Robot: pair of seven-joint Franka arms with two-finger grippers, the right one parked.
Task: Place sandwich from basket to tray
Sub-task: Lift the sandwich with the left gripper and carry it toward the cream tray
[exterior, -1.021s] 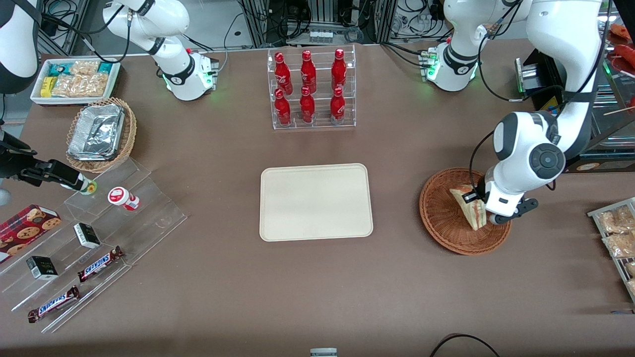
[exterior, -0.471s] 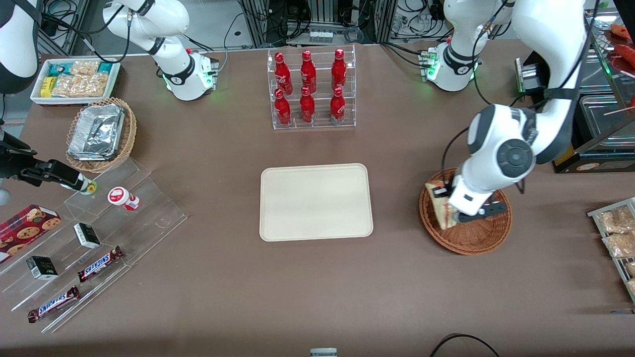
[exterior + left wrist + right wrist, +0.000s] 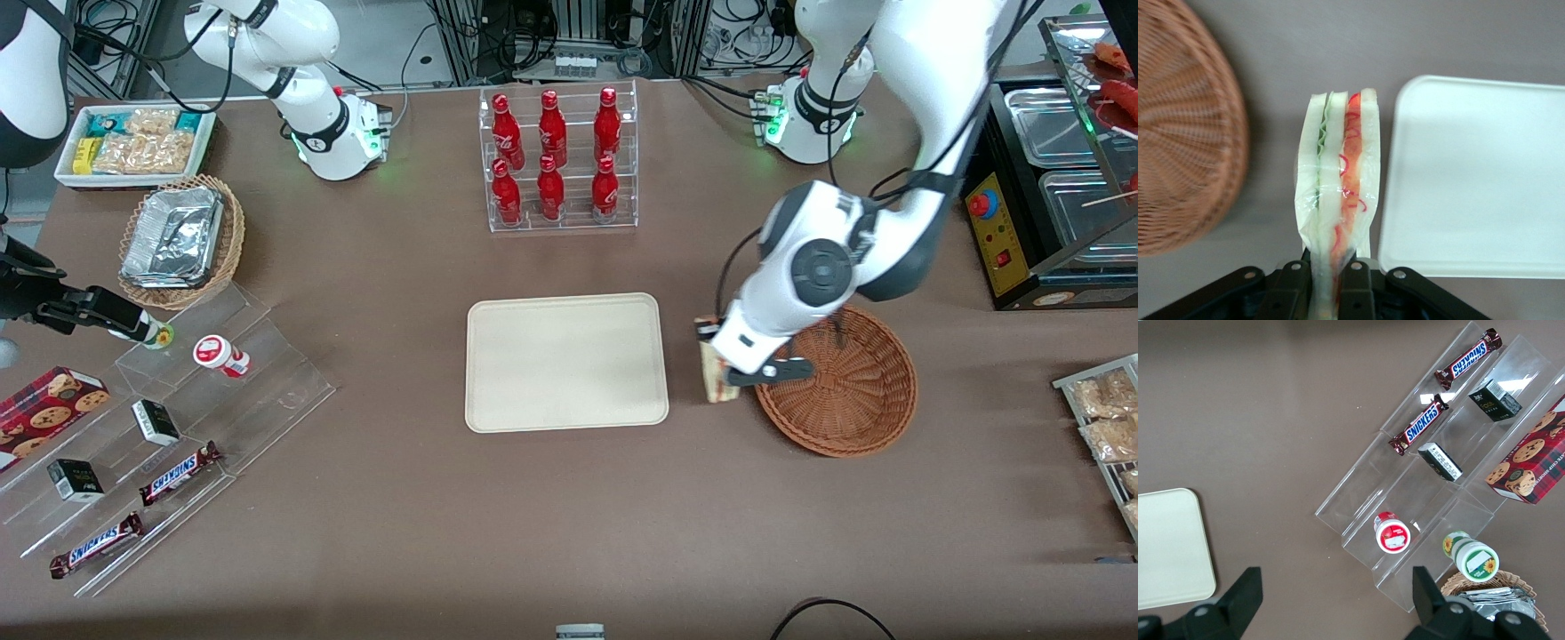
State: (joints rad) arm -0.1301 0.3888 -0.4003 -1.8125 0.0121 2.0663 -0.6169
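Note:
My left gripper (image 3: 722,378) is shut on the sandwich (image 3: 710,372) and holds it above the bare table between the basket (image 3: 845,391) and the tray (image 3: 566,362). In the left wrist view the sandwich (image 3: 1338,180) hangs wrapped in clear film from the gripper (image 3: 1329,283), its green and red filling stripes showing, with the basket (image 3: 1185,133) at one side and the tray (image 3: 1478,173) at the other. The reddish-brown basket holds nothing that I can see. The cream tray is bare.
A clear rack of red bottles (image 3: 556,160) stands farther from the front camera than the tray. A tan basket of foil trays (image 3: 180,238), a white bin of snacks (image 3: 133,142) and clear steps with candy bars (image 3: 169,427) lie toward the parked arm's end.
My left gripper has lifted the sandwich out of the basket and carried it sideways toward the tray, past the basket's rim. The basket now holds nothing.

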